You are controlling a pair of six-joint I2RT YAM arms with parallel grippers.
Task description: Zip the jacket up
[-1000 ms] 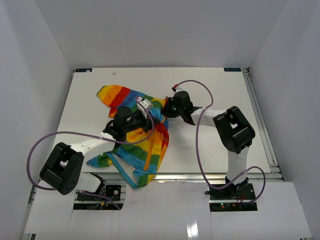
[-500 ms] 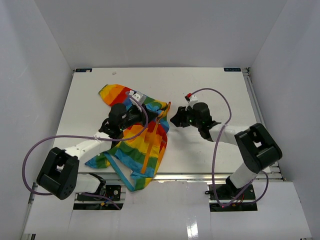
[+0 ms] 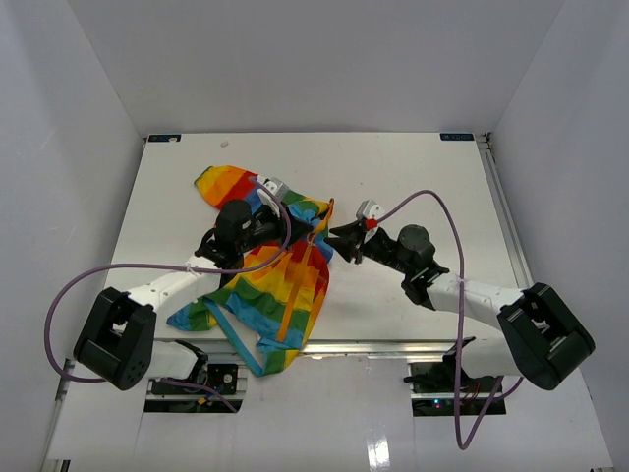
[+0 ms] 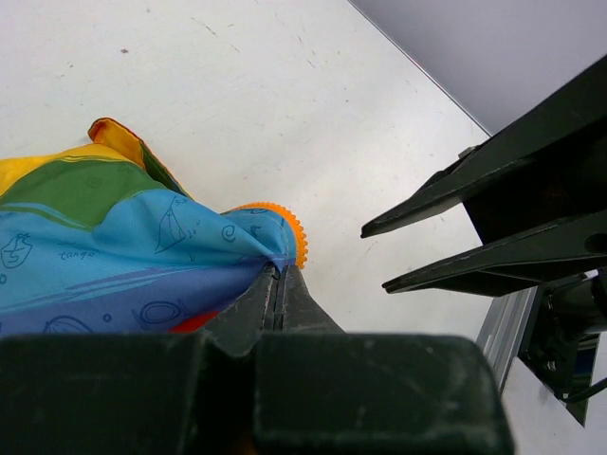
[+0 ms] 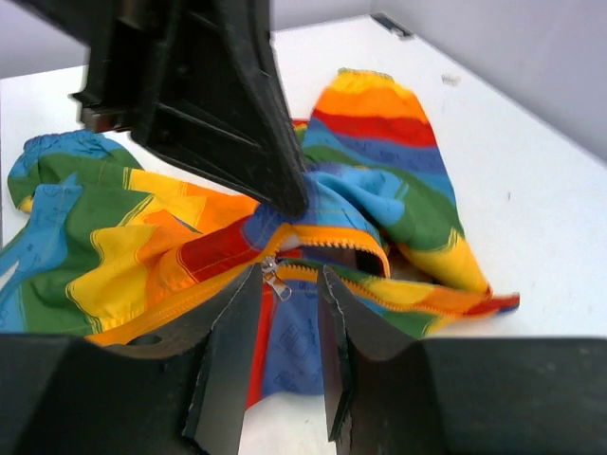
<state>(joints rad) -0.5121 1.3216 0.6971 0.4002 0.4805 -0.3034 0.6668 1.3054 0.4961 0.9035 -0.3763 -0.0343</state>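
the left jaws were clamped on the blue edge of the jacket, beside its orange zipper. the right jaws stood apart near the zipper pull, holding nothing.

1. One jacket, striped in rainbow colours.
2. One zipper pull in sight on it.
3. Two robot arms: the left arm and the right arm.
4. Two grippers, one per arm: the left gripper and the right gripper, each with two fingers.
5. Two purple cables: the left cable and the right cable.
6. One white table.
7. Three white walls: the left wall, the back wall and the right wall.
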